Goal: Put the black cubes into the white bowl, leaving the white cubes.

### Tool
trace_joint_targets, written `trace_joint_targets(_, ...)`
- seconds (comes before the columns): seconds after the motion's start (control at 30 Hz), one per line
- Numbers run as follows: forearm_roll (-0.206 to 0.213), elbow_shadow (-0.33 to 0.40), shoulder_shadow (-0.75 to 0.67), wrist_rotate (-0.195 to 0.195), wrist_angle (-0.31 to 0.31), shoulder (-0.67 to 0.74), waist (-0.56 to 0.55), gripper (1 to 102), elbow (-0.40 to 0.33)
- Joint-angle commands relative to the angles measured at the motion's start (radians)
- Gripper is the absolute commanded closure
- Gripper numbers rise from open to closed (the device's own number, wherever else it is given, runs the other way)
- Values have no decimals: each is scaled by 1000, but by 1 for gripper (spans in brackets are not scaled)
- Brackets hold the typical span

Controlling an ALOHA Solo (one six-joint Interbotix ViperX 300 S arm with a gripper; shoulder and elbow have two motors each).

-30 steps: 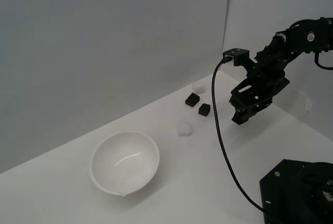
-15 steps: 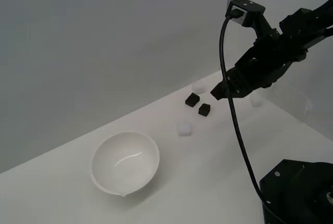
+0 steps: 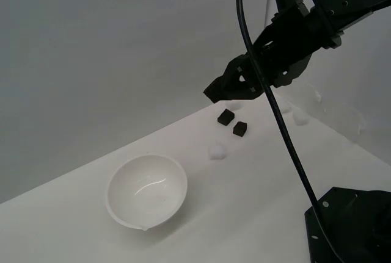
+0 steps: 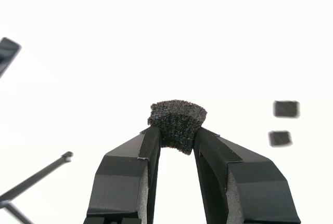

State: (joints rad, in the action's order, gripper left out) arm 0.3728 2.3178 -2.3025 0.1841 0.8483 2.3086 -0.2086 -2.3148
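Observation:
My gripper (image 3: 214, 90) hangs high above the table, shut on a black cube (image 4: 177, 121) that sits between its fingertips (image 4: 151, 143) in the wrist view. Two more black cubes (image 3: 226, 116) (image 3: 239, 129) lie side by side on the table below it; they also show in the wrist view (image 4: 286, 108) (image 4: 280, 138). The white bowl (image 3: 147, 191) stands empty toward the exterior view's left, well apart from the gripper. One white cube (image 3: 217, 151) lies between the bowl and the black cubes. Another white cube (image 3: 300, 117) lies farther to the exterior view's right.
The arm's black base (image 3: 351, 226) fills the lower corner at the exterior view's right. A black cable (image 3: 287, 135) hangs from the wrist across the table. Grey walls close the back, meeting in a corner behind the arm.
The gripper has risen from low near the table and swung toward the exterior view's left, now above the two black cubes. The cubes on the table and the bowl have not moved.

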Motion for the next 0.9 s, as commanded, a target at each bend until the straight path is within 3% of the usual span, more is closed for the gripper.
trace_joint_targets(0.0,14,-46,37,-3,-35,-40,-91,100,40)
trace_joint_targets(0.27,14,-75,225,-18,-161,-230,-276,100,67)
trace_joint_targets(0.57,18,-78,374,-18,-230,-377,-347,100,69)
trace_joint_targets(0.7,49,-75,407,-18,-236,-411,-353,98,67)
trace_joint_targets(0.77,66,-77,417,-17,-239,-422,-353,86,69)
trace_joint_targets(0.87,83,-75,428,-17,-256,-431,-353,36,67)
